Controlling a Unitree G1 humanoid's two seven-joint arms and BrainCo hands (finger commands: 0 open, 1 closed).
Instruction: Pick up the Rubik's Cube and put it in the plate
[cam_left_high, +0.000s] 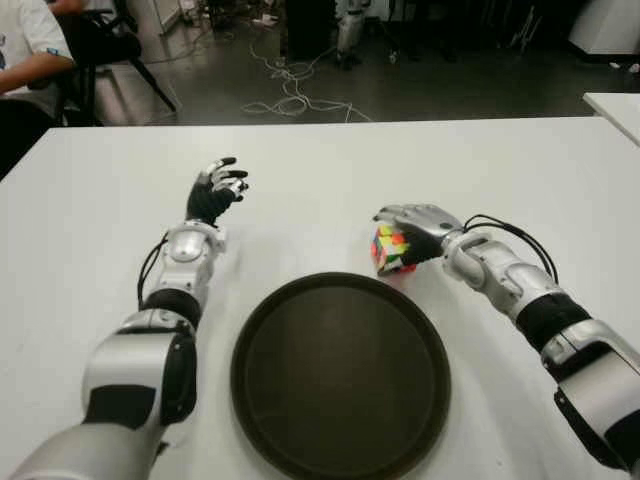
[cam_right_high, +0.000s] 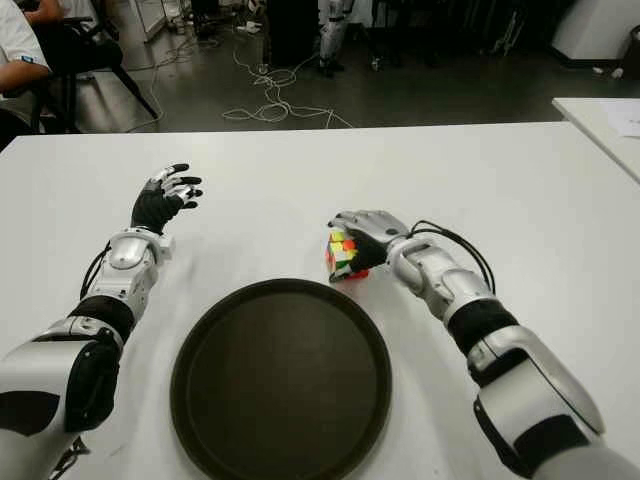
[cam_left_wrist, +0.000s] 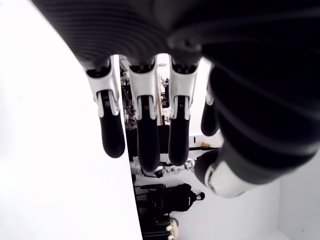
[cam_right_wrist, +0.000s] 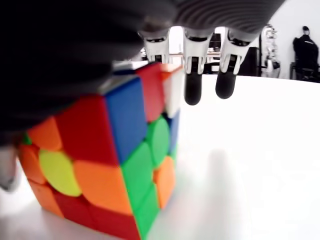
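Looking down at the white table (cam_left_high: 330, 180), we see the Rubik's Cube (cam_left_high: 391, 250) sitting a bit right of the middle of the frame. It is just past the upper right rim of the big dark round plate (cam_left_high: 340, 375), which fills the lower middle. The cube is not in the plate.

Our right hand (cam_left_high: 420, 228) comes in from the right side and lies at the right and far sides of the cube. In the right wrist view the cube (cam_right_wrist: 107, 160) stands on the table beside the palm, and the fingers (cam_right_wrist: 192, 75) reach out past it with their tips in the air. We think the hand is not squeezing the cube, but the thumb is hard to see, so we cannot tell for sure.

Our left hand (cam_left_high: 216, 190) shows in the upper left part of the frame, well apart from the plate. Its fingers (cam_left_wrist: 145, 125) are spread apart and hold nothing.
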